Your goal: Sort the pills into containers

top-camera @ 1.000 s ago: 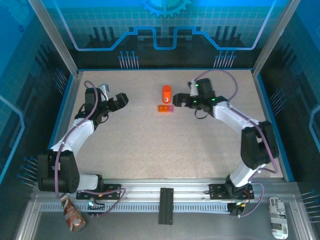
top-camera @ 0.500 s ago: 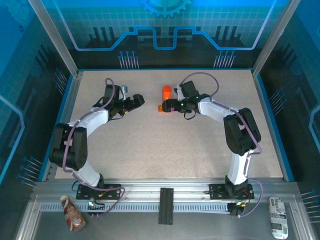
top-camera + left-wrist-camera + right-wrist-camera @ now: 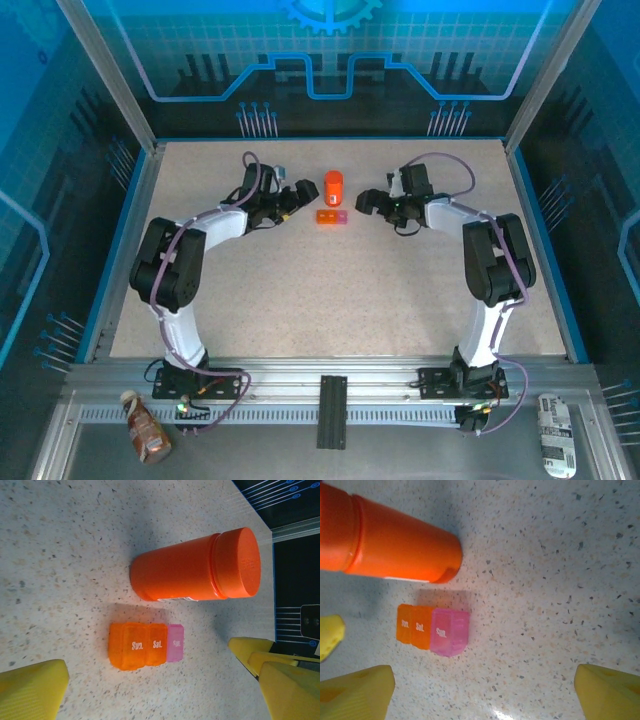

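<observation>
The pill box point(image 3: 332, 216) is a small flat block of joined compartments with rounded lids, translucent orange plastic with one pink end and white day lettering on top. It lies flat in the far half of the bench point(image 3: 300, 290), about midway between the side edges. Its long axis runs left to right, with the pink end toward the right arm. Just beyond it, near but not touching, an orange bottle point(image 3: 333, 184) stands upright. The bottle is a smooth cylinder with a wider smooth cap, and a strip of white label shows low on its side.

The bench is pale, speckled and stone-like, bare on the near side of the box and well out to its blue-trimmed edges. The left fingers point(image 3: 31, 690), blocky yellow pads, are spread wide apart and grip nothing, with the box and bottle in front of them. The right fingers point(image 3: 355, 692) face them from the pink end, also spread and empty.
</observation>
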Controlling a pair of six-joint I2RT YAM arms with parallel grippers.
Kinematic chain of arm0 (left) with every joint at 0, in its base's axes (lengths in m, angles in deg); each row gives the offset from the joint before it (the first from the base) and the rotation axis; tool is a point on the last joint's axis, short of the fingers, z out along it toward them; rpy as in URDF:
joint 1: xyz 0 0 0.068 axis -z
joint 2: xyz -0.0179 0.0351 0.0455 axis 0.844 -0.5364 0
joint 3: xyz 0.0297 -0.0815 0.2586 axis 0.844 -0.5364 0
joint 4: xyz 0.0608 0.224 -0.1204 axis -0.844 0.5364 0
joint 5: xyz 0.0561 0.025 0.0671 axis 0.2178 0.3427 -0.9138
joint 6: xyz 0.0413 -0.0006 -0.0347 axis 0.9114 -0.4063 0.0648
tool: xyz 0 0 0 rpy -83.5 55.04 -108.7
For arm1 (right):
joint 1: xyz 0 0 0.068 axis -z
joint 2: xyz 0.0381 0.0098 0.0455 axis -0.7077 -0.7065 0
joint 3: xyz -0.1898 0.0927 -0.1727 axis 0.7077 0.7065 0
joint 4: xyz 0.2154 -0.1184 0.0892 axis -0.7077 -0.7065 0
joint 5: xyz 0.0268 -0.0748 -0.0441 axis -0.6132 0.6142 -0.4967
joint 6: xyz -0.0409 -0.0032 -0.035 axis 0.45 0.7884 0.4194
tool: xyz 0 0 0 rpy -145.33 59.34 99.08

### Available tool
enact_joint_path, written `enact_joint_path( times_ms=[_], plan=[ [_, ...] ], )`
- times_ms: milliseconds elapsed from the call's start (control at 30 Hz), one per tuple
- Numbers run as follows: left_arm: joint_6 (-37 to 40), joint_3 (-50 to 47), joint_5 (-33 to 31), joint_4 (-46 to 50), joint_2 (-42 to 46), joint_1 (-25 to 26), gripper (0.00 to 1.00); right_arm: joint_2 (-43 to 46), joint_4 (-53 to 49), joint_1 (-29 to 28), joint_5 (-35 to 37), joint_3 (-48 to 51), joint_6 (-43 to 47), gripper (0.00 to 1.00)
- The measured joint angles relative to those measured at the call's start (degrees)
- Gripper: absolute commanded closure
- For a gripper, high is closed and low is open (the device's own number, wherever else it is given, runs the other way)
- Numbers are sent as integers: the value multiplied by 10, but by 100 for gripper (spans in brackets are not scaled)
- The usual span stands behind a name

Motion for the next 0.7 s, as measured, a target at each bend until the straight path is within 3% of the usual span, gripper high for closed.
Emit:
enact_joint_path(
  times_ms=[133,400,700],
  plan=[
    [-18,0,0,-21,-16,5,1,-2,17,0,-19,0,-21,17],
    [-32,13,0,-54,-41,17,1,-45,85,0,-58,-1,-81,47],
    [-38,18,0,-75,-67,29,1,-101,120,-13,-76,-25,-131,59]
  ],
)
